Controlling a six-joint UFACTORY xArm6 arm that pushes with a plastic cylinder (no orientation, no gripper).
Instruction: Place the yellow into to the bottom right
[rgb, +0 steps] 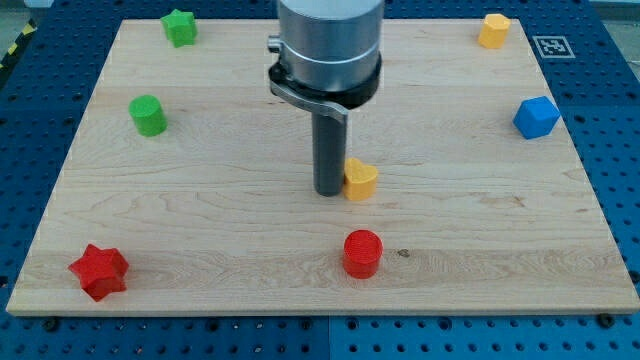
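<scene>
A yellow heart-shaped block (361, 180) lies near the middle of the wooden board (200, 240). My tip (329, 190) rests on the board right beside it, touching its left side. A second yellow block (493, 30), hexagonal, sits at the view's top right corner of the board. The rod rises from the tip into the grey arm body at the view's top centre.
A red cylinder (362, 253) stands just below the yellow heart. A blue block (536, 117) is at the right edge. A red star (99, 271) is at the bottom left. A green cylinder (148, 115) and a green star (180, 27) are at the left and top left.
</scene>
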